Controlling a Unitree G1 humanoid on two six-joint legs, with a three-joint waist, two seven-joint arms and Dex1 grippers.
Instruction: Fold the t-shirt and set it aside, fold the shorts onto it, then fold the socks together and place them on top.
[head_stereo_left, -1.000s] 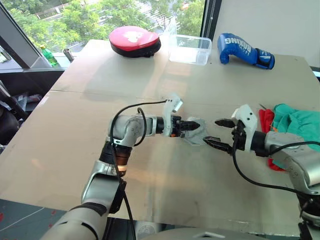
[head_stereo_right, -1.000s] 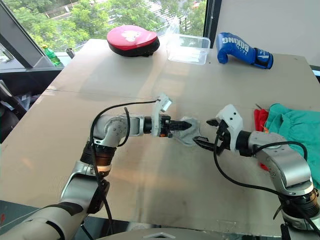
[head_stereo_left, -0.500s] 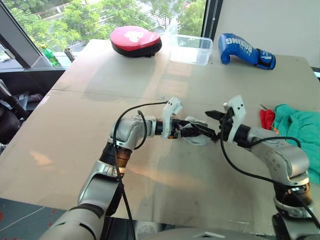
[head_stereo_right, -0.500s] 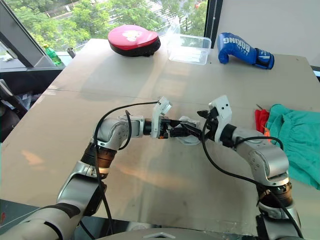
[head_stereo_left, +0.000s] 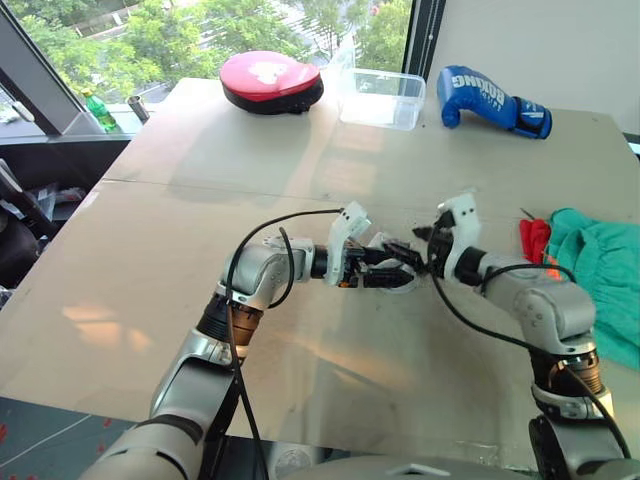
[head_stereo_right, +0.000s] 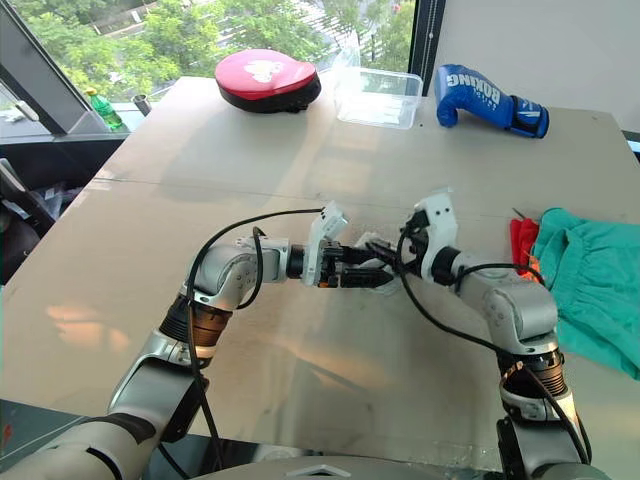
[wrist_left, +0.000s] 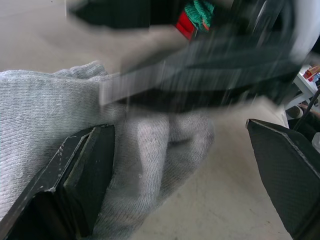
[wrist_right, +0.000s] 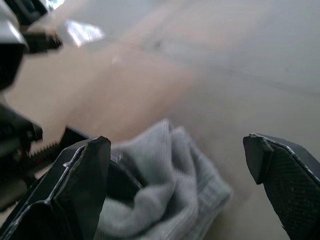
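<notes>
Meeting over the socks (wrist_right: 165, 200), both grippers spread.

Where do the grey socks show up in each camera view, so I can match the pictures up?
Left eye view: the socks lie mid-table between the two grippers.
Right eye view: same spot, slightly further left in the picture.
Left wrist view: grey knit fills the foreground.
Right wrist view: bunched knit between the fingers.
Shared landmark: the bare tan table under them.
</notes>
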